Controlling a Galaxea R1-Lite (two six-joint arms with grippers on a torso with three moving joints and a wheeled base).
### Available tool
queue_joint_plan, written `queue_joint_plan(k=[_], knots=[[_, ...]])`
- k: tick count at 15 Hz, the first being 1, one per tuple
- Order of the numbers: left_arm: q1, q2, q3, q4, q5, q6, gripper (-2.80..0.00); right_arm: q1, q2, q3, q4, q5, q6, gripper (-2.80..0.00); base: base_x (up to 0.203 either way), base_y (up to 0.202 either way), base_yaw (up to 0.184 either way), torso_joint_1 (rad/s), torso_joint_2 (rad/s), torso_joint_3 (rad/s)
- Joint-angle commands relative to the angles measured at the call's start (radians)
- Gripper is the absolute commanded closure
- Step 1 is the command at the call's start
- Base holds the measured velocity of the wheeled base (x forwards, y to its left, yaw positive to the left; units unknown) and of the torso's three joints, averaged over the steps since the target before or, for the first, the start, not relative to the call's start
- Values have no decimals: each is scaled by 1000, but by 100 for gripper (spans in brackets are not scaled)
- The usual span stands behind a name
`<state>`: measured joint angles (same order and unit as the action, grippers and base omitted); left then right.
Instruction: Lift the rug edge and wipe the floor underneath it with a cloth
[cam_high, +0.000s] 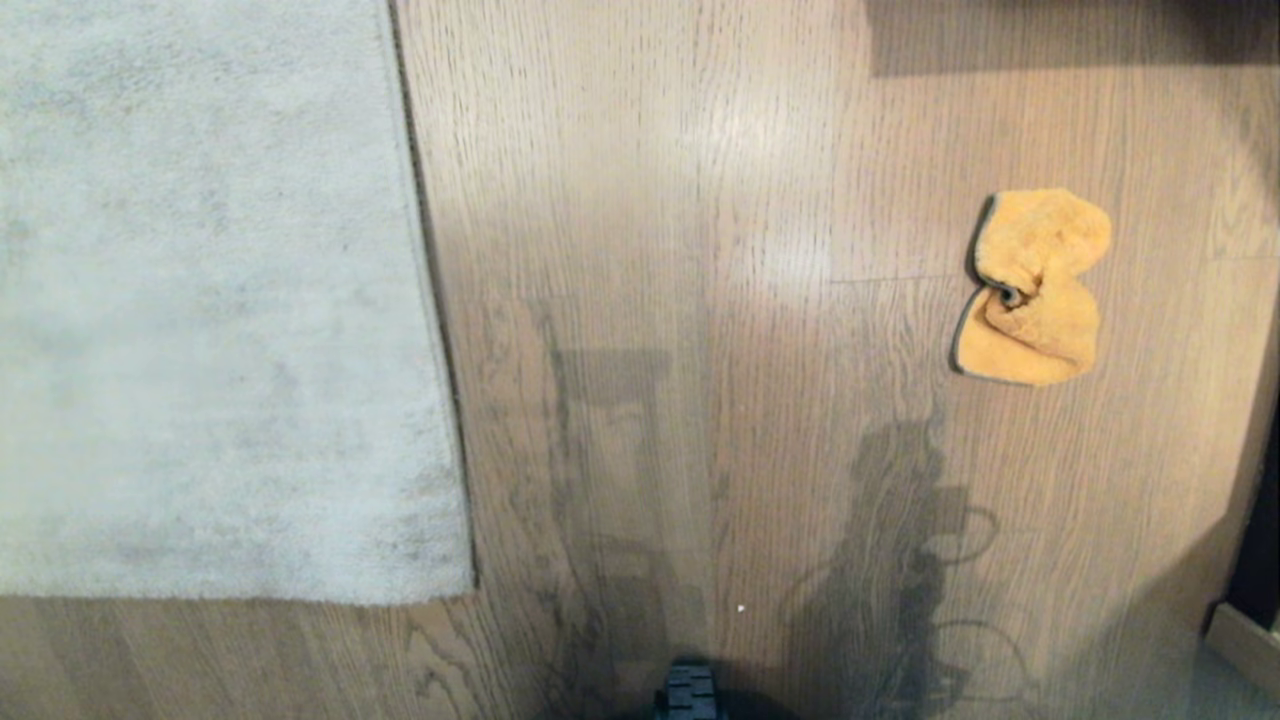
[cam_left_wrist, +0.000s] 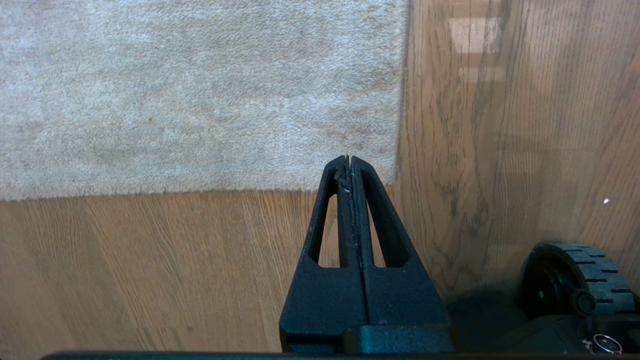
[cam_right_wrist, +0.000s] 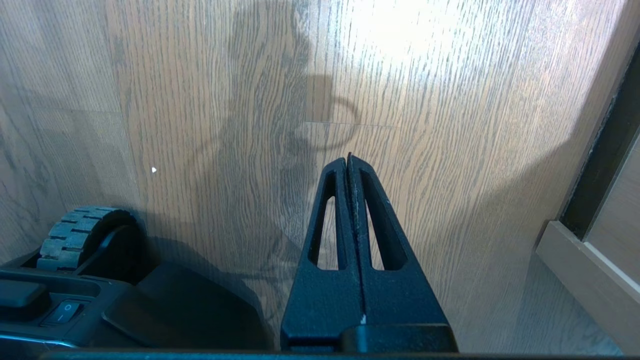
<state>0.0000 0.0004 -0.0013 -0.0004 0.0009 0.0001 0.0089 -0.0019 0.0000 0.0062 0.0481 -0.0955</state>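
Observation:
A pale grey rug (cam_high: 200, 300) lies flat on the left of the brown wood floor (cam_high: 650, 250). Its straight rug edge (cam_high: 425, 300) runs from the far side toward me and ends at a near corner (cam_high: 470, 590). A crumpled orange-yellow cloth (cam_high: 1035, 290) rests on the floor at the right, well apart from the rug. Neither arm shows in the head view. My left gripper (cam_left_wrist: 349, 158) hangs shut and empty above the rug (cam_left_wrist: 200, 100) near its corner (cam_left_wrist: 395, 180). Over bare floor (cam_right_wrist: 450, 125), my right gripper (cam_right_wrist: 348, 159) is shut and empty too.
My base's black wheel (cam_high: 688, 692) pokes in at the near edge, also seen as a wheel (cam_left_wrist: 575, 280) beside the left gripper and a wheel (cam_right_wrist: 82, 235) beside the right. A pale skirting board and dark doorway (cam_high: 1250, 620) stand at the near right.

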Motion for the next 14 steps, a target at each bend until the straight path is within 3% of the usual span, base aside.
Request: queue_joint_plan(k=[1, 14], knots=[[0, 0, 0, -1, 1, 0, 0, 0, 2, 0, 0, 1, -1, 0, 0, 0, 0, 0, 0, 0], [0, 0, 0, -1, 1, -2, 0, 0, 2, 0, 0, 1, -1, 0, 0, 0, 0, 0, 0, 0]])
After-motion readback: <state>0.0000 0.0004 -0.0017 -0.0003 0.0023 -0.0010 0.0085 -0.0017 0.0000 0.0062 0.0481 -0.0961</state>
